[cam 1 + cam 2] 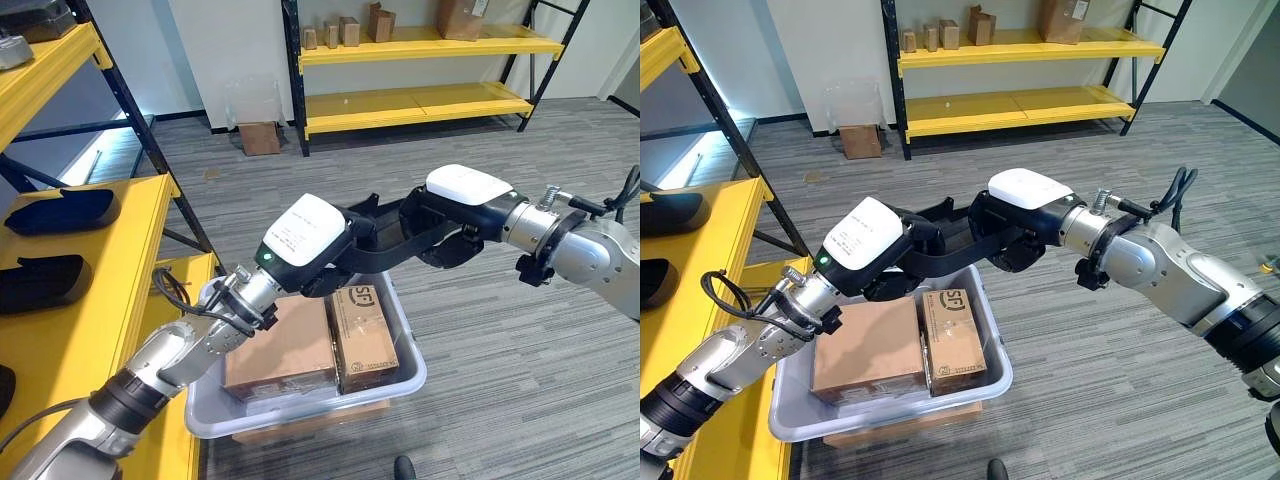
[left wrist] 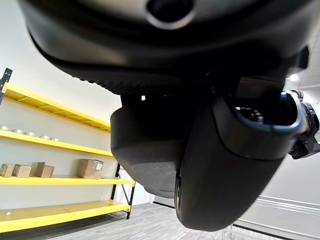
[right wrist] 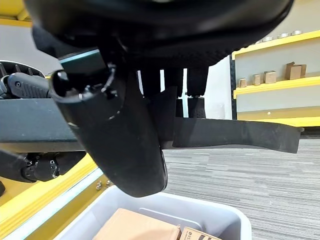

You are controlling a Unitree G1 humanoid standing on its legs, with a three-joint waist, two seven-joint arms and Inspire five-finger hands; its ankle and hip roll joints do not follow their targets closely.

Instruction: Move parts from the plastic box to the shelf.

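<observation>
A long, flat black part (image 1: 385, 258) hangs in the air above the grey plastic box (image 1: 410, 385), carried between both hands. My left hand (image 1: 310, 235) comes up from the lower left and curls round the part's left end. From the right, my right hand (image 1: 465, 190) grips the other end. In the right wrist view the part (image 3: 240, 136) runs sideways past the fingers (image 3: 170, 100), with the box's rim (image 3: 200, 210) below. The box holds a large cardboard carton (image 1: 285, 350) and a smaller one (image 1: 365, 335) side by side.
A yellow shelf (image 1: 90, 300) stands close on the left, with three black parts (image 1: 60, 210) (image 1: 40, 280) lying on it. A second yellow shelf (image 1: 420, 100) with small boxes is at the far wall, and a cardboard box (image 1: 260, 137) sits on the floor there.
</observation>
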